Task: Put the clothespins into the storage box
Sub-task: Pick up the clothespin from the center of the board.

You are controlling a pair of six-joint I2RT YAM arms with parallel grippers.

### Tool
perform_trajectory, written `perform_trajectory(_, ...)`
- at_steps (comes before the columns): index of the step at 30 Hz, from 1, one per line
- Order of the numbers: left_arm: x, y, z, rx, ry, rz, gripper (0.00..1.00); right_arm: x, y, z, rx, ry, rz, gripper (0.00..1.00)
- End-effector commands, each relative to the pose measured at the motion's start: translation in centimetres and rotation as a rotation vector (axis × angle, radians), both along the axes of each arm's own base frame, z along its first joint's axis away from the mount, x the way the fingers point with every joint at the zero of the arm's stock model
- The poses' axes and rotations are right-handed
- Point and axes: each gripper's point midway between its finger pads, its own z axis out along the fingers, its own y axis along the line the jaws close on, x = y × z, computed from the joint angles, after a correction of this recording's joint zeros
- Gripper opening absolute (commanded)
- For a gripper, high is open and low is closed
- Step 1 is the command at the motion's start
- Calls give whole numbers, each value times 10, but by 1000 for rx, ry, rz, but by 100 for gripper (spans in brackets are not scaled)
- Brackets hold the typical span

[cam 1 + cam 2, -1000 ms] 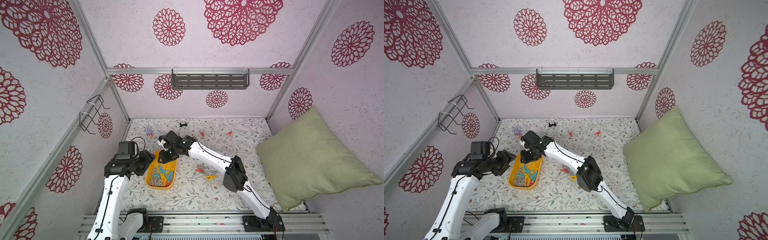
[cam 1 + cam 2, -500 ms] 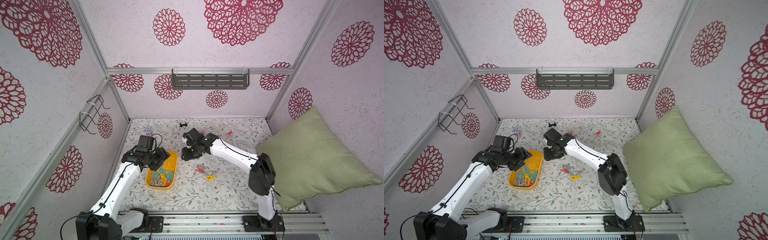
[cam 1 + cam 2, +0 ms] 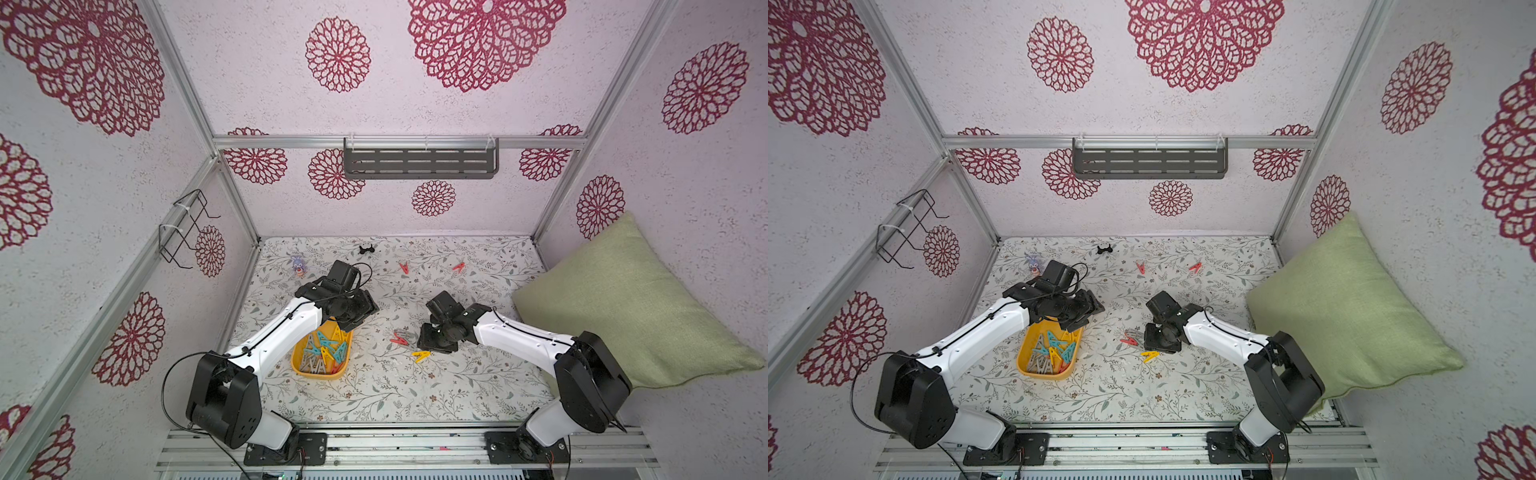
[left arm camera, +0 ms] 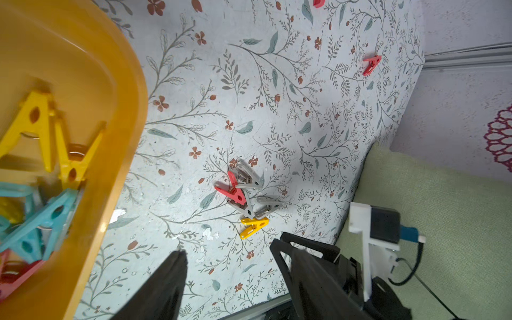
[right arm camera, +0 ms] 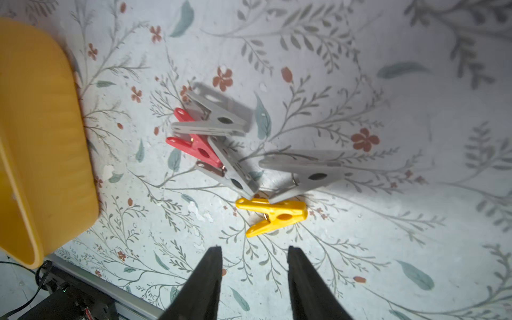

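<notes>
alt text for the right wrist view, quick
Open right gripper hovers by a cluster of loose clothespins on the floral table: three grey, one red, one yellow. Part of the yellow storage box lies beside them, apart.

The yellow box [image 3: 320, 376] is laid flat, heaped with teal, grey, yellow and red pins [image 3: 328, 349]. Near it a loose cluster [image 5: 230, 169] is seen: one red, three grey, one yellow. Two red pins [image 3: 403, 268] [image 3: 458, 267] are scattered farther back.

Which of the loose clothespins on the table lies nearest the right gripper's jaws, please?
The yellow clothespin: it lies just ahead of the right gripper, while the nearby red clothespin and the three grey clothespins lie beyond it.
</notes>
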Motion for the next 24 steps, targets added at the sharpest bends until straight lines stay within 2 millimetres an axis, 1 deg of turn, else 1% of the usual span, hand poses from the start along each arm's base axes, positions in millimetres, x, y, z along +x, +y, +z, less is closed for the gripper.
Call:
perform_trajectory(1,6,-10,7,-10,-31,-16,67,-2,7,16,95,-19,-63,45)
perform_trajectory(4,5,-12,5,-8,-26,-18,67,-7,7,7,100,3,-64,46)
perform_trajectory(9,2,-12,4,-5,-25,-16,67,-7,11,-5,91,29,-53,46)
perform_trajectory(24,-9,-2,2,-10,-34,29,67,-8,17,-31,-30,38,1,43)
